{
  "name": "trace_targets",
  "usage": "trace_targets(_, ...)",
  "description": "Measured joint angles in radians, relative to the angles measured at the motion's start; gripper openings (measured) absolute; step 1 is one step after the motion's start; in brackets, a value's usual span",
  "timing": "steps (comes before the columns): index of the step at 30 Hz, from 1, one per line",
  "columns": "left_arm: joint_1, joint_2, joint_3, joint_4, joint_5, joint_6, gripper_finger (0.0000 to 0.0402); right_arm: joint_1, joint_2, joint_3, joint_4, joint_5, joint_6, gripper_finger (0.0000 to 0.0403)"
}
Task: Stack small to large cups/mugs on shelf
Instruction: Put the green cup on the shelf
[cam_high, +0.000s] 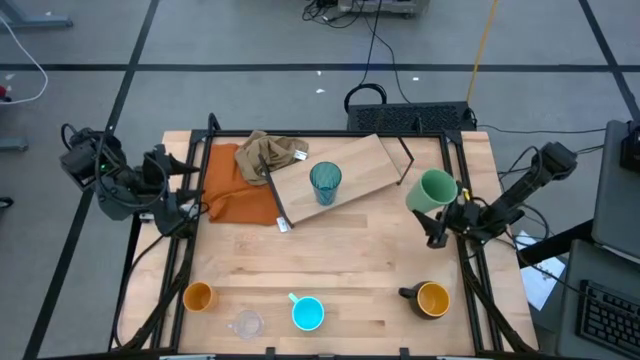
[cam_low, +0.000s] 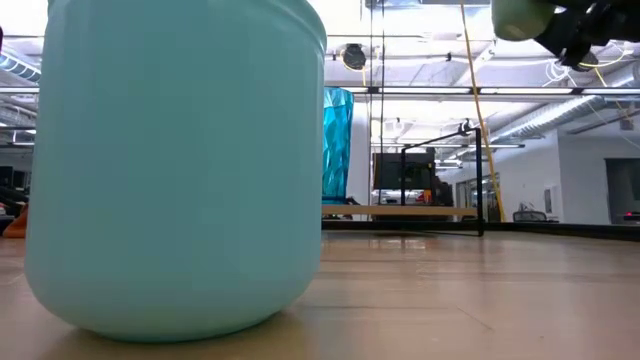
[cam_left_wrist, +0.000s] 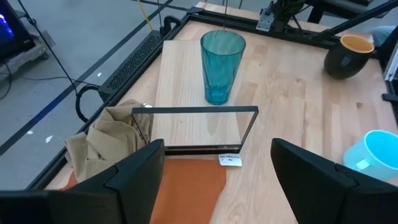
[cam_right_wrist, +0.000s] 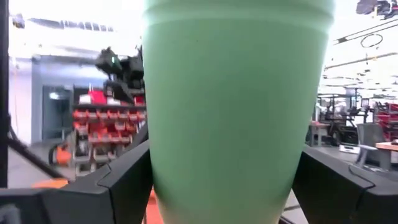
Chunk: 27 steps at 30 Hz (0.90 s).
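My right gripper is shut on the green cup, held in the air over the table's right side, just right of the shelf. The tall teal tumbler stands upright on the shelf's wooden board. Black metal legs show at the board's ends. Along the near edge stand the orange cup, the clear glass, the light-blue mug and the black mug. My left gripper waits open at the table's left edge, touching nothing. My right gripper pinches the green cup between its two fingers, one on each side of the cup's wall, toward the narrow end. The fingers come from the table's right side, slanting a little upward. The cup is lifted clear of the table and tilted.
An orange cloth with a crumpled tan cloth on it lies at the shelf's left end. Bare tabletop lies between the shelf and the row of cups. Black frame rails run along the table's sides.
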Motion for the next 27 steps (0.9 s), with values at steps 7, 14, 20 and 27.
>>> trace_targets(7,0.0,0.0,-0.059,0.0,-0.001,-0.027,0.0296,-0.056,0.0,0.139,-0.248,-0.05,0.024,0.0307)
trace_targets(14,0.0,-0.001,-0.07,-0.001,-0.032,-0.038,0.0296,-0.137,-0.007,0.199,-0.256,-0.003,-0.045,0.0307)
trace_targets(20,0.0,-0.002,-0.07,-0.019,-0.037,-0.046,0.0296,-0.204,0.008,0.229,-0.258,0.021,-0.069,0.0307)
trace_targets(27,0.0,-0.002,-0.07,-0.019,-0.035,-0.048,0.0296,-0.259,0.119,0.355,-0.239,0.092,-0.227,0.0307)
